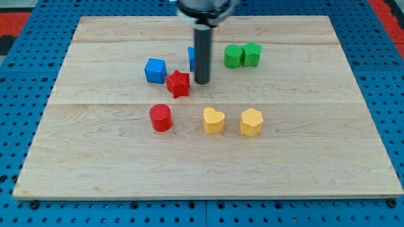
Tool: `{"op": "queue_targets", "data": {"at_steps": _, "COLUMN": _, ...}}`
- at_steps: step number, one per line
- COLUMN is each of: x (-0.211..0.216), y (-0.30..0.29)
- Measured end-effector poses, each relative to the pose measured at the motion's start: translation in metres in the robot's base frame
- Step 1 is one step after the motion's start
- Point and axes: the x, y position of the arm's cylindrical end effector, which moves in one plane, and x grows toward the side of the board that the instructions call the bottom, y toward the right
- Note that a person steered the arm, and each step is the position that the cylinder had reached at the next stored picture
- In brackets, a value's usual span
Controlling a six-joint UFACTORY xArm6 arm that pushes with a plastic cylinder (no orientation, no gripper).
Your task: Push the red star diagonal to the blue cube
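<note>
The red star (178, 83) lies on the wooden board (303, 145), touching the lower right corner of the blue cube (155, 70). My tip (202, 82) is down on the board just right of the red star, a small gap apart. The rod hides most of a second blue block (190, 58) behind it, whose shape I cannot make out.
A red cylinder (160, 118) sits below the star. A yellow heart (213, 120) and a yellow hexagonal block (251, 122) lie to the right of it. Two green blocks (242, 55) stand side by side right of the rod.
</note>
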Motion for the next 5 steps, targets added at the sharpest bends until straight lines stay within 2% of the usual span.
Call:
{"op": "queue_targets", "data": {"at_steps": 2, "x": 0.030, "y": -0.109}}
{"op": "queue_targets", "data": {"at_steps": 3, "x": 0.006, "y": -0.104}}
{"op": "queue_targets", "data": {"at_steps": 4, "x": 0.001, "y": -0.138}}
{"op": "queue_targets", "data": {"at_steps": 5, "x": 0.022, "y": -0.159}}
